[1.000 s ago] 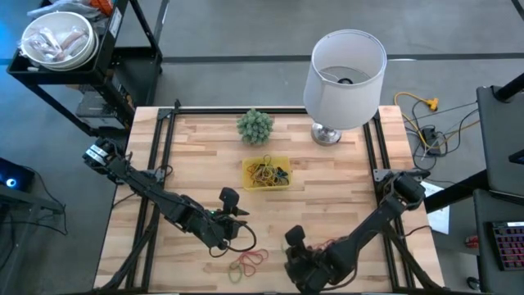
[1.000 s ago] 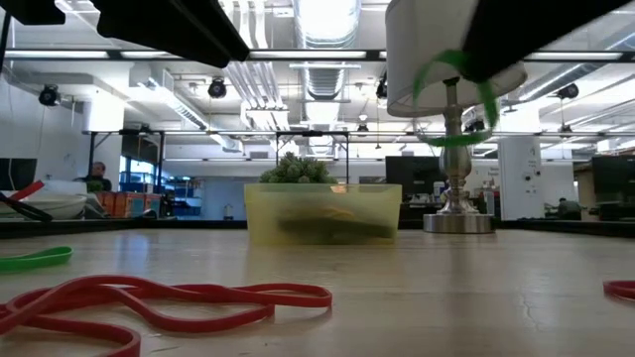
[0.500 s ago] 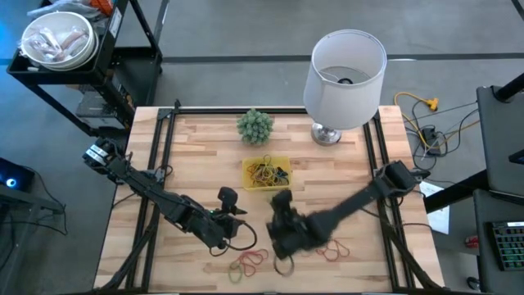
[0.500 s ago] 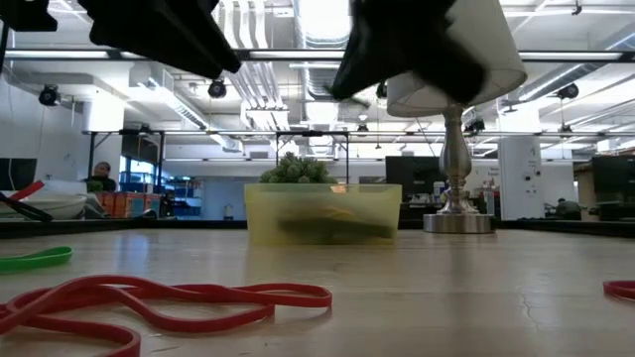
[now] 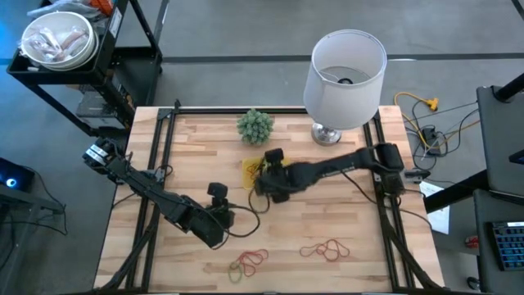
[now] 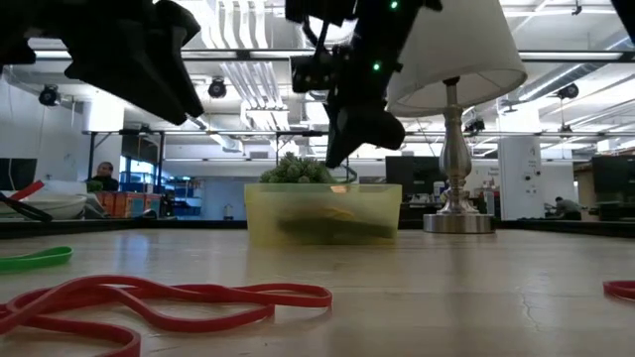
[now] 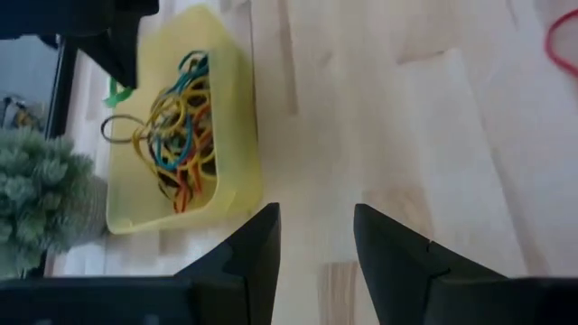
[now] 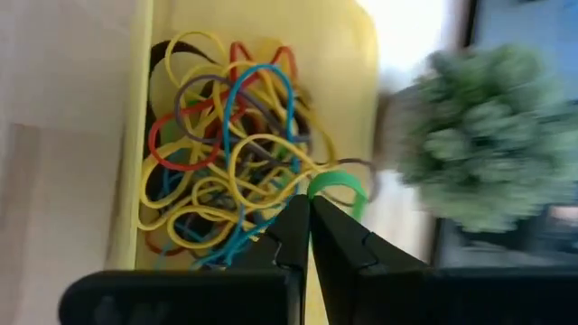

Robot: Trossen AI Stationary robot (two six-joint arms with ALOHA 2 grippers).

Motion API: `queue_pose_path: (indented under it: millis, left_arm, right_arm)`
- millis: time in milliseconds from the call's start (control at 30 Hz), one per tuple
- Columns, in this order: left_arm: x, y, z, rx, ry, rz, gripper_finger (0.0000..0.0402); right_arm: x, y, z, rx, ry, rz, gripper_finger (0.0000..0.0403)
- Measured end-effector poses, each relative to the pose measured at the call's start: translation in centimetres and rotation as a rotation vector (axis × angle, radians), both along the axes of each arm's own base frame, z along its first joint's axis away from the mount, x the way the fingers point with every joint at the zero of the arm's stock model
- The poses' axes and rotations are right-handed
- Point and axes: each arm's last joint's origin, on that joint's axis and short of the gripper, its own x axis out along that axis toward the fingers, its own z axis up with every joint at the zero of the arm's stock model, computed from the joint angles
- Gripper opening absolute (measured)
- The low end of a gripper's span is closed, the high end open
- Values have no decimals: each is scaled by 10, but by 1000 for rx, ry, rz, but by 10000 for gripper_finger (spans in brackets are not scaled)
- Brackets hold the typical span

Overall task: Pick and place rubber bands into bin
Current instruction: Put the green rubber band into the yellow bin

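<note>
A butcher-block desk [image 5: 344,213] carries a white lamp [image 5: 344,70], a small green plant [image 5: 255,125] and the yellow bin [image 5: 249,170], heaped with tangled rubber bands [image 8: 221,194]. The right claw [image 8: 307,212] hangs directly above the bin, clenched on a green rubber band [image 8: 339,187] (the loop dangles over the pile). The left claw [image 7: 314,239] hovers released nearer the front edge. Loose red bands [image 5: 326,249] lie there.
</note>
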Motion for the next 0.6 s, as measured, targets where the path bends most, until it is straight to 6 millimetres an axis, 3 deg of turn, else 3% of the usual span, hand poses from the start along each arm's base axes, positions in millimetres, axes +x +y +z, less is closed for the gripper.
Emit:
queue_pose_path:
  millis: [267,600]
  left_arm:
    - [-12,8,-7,3,-2,49,127]
    - [-35,23,-9,-62,-66,135,127]
  right_arm:
    - [-2,-46,-7,289,6,-144,13]
    - [-7,-49,1,349,5,-158,103]
